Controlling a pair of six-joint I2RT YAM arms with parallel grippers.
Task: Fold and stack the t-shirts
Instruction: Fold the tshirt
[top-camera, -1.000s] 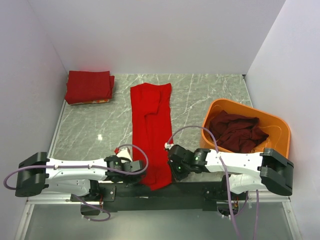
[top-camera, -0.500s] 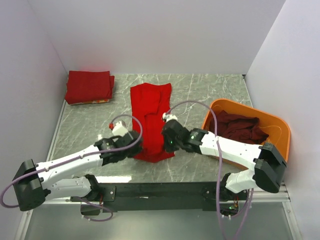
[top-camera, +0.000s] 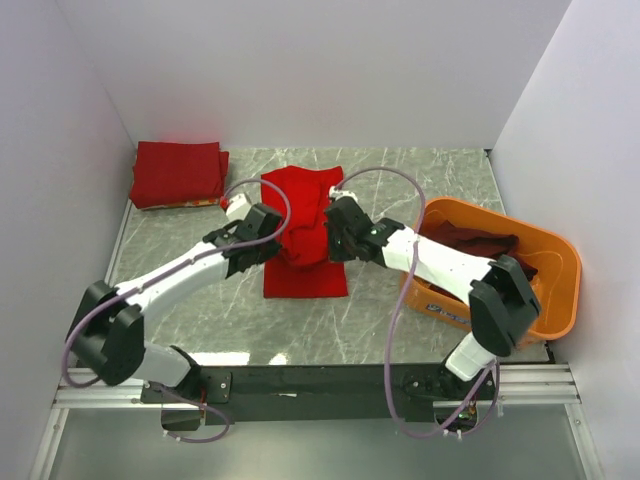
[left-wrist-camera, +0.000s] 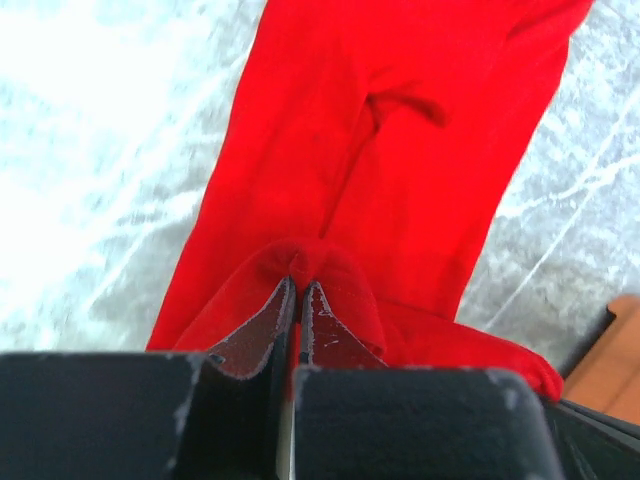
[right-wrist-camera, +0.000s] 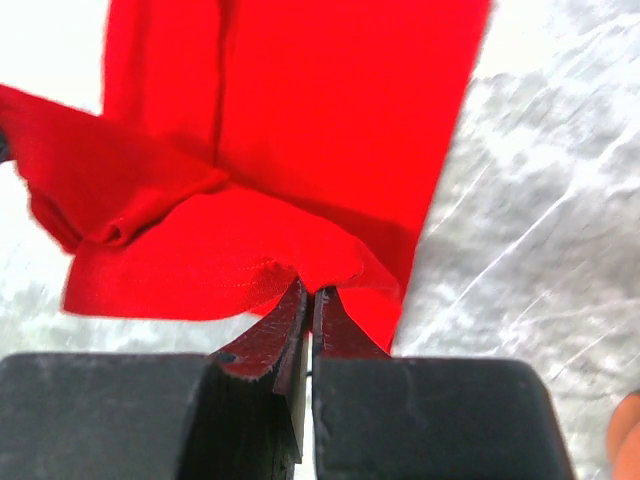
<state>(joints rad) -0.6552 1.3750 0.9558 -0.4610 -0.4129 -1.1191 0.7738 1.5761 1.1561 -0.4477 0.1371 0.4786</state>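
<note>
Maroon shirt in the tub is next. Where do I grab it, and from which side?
Pinch a raised fold of the maroon shirt from straight above. It lies crumpled in a heap, so folds stand up to pinch, and the walls of the orange tub block any sideways approach.

Open marble to the left and near; the right side is crowded

The table (top-camera: 190, 230) lies bare between the folded red stack (top-camera: 178, 172) in the far-left corner and the red t-shirt (top-camera: 305, 275) at centre, crossed only by the left arm (top-camera: 170, 282); the near strip is open too. The orange tub (top-camera: 562, 285) blocks the right edge, with the right arm (top-camera: 440, 262) slanting over its near-left rim. The left gripper (left-wrist-camera: 298, 285) and right gripper (right-wrist-camera: 308, 290) pinch the shirt's raised fold close together, and white walls close three sides
</note>
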